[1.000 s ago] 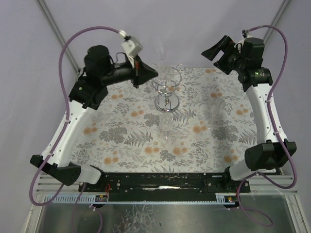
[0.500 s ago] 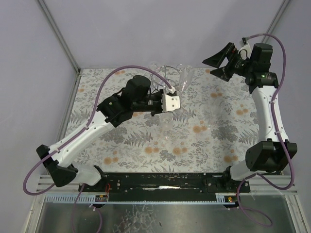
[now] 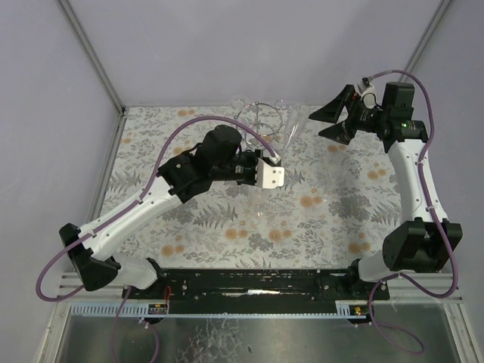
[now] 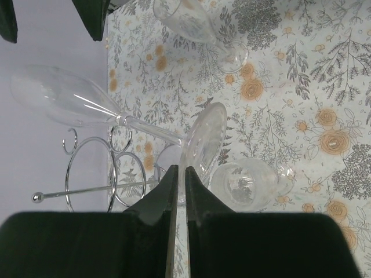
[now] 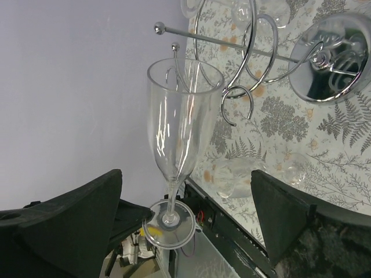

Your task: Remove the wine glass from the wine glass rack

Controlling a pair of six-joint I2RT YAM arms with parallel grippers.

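A: Nearest first, left claw (image 4: 181,169)?
B: Clenched on the glass (image 4: 69,98) by its foot (rim only). Glass is held in air, just beside the rack (image 5: 327,55), off its rings.
A: Right claw (image 3: 327,121)?
B: Spread wide, empty.

Both arms reach toward the table's (image 3: 340,227) far edge.
Left gripper (image 4: 179,172) pinched closed; right gripper (image 3: 319,125) spread wide, raised.

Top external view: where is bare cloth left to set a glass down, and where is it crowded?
Bare: the near right cloth beside the right arm, and the far left corner. Crowded: far centre, where the wine glass rack, the wine glass in the left gripper and loose glasses bunch.
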